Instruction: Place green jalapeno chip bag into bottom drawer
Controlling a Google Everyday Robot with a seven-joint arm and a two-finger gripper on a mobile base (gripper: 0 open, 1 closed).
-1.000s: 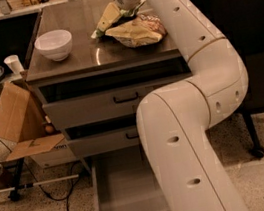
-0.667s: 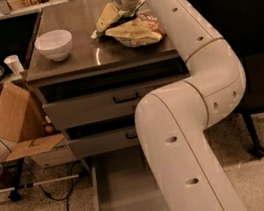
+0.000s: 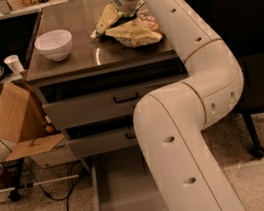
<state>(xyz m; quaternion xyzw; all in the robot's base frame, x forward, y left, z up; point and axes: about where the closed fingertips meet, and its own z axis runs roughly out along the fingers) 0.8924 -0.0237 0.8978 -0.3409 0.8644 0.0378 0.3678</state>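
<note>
- Cardboard box (image 3: 12,116): open, on the floor just left of the cabinet; clear of the drawer's path.
- White bowl (image 3: 53,44): upright on the left part of the table (image 3: 82,55), well apart from the bags; at risk only if the arm swings wide to the left.
- Bottom drawer (image 3: 125,195): pulled out at floor level, its flat grey inside bare; the two shallower drawers (image 3: 121,99) above it appear slightly ajar; a bag let go too high or too far back could catch on a drawer front instead of dropping in.
- Green jalapeno chip bag (image 3: 106,19): on the table towards the back, tilted, touching the larger tan bag (image 3: 134,32); not yet in the drawer.
- Tool (image 3: 123,6): at the back of the table, right above the two bags; whether it is wide, narrow or holding anything cannot be told.
- Risks, as judged: with the bags pressed together, the tan bag may be taken by mistake or dragged off the edge; crinkled foil may slip during the long descent.
- Arm (image 3: 195,116): its bulk stands over the drawer's right side and hides it; a careless descent could knock the drawer.
</note>
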